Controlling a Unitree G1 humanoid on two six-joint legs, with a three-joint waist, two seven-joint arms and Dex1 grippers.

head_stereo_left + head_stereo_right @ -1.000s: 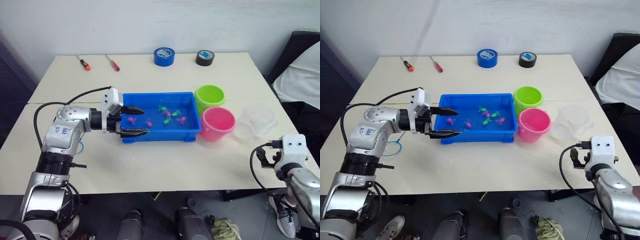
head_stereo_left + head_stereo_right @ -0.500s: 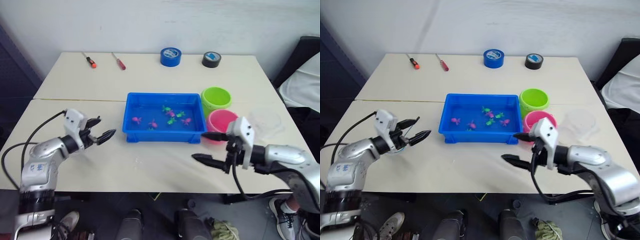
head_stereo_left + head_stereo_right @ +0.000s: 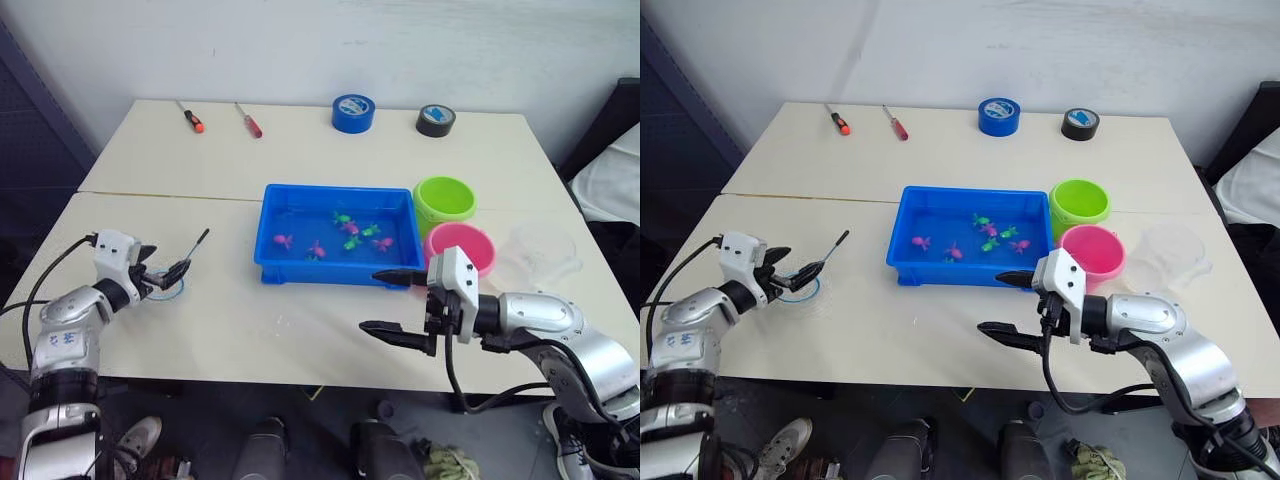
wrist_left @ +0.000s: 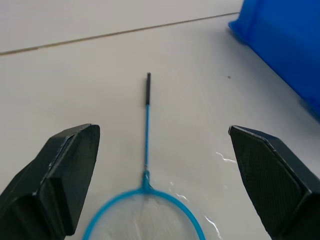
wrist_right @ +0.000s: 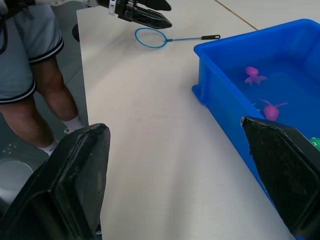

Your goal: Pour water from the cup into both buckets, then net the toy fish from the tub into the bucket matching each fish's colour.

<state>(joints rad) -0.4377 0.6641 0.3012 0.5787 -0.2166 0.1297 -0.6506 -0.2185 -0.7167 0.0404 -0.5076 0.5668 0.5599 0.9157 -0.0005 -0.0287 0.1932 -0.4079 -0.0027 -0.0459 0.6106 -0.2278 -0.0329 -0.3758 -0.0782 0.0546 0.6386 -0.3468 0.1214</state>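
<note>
Left gripper [image 4: 160, 185] hovers, fingers spread wide, over the net [image 4: 145, 195] lying flat on the table [image 3: 300, 150]; right gripper [image 3: 395, 305] gapes beside the tub [image 3: 340, 235].

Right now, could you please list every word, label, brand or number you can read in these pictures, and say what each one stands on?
No text can be read in the current pictures.
Blue tape roll: a pale label on its top face, too small to read.
Black tape roll: a pale label on its top face, too small to read.

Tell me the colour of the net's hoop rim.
Light blue; the net shows it best in the left wrist view.
</note>
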